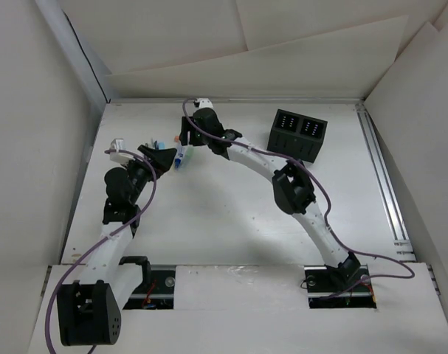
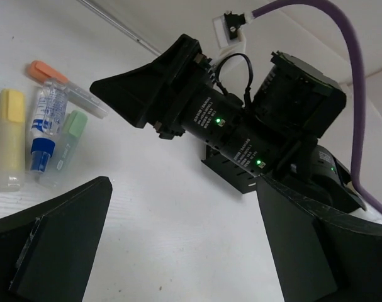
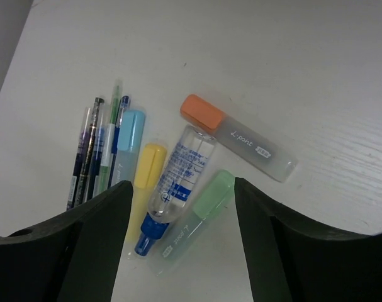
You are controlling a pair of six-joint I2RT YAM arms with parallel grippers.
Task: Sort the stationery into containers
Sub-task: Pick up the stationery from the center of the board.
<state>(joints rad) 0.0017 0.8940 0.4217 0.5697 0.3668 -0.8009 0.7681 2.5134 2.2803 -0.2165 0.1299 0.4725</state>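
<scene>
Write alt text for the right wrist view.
The open right gripper hangs over a white table. Lying close together under it are a blue-capped bottle, a yellow highlighter, a green highlighter, a light-blue highlighter and an orange highlighter, with thin pens at the left.

White link shells on left arm (image 1: 107, 247) and right arm (image 1: 316, 221), black joint housings — purple cable (image 2: 356, 94) looped along each. Matte black wedge fingers (image 3: 65, 251). Wrist housing (image 2: 231, 135) black, white lettering, two green lights; white clip (image 2: 231, 28) at twelve o'clock of it.
</scene>
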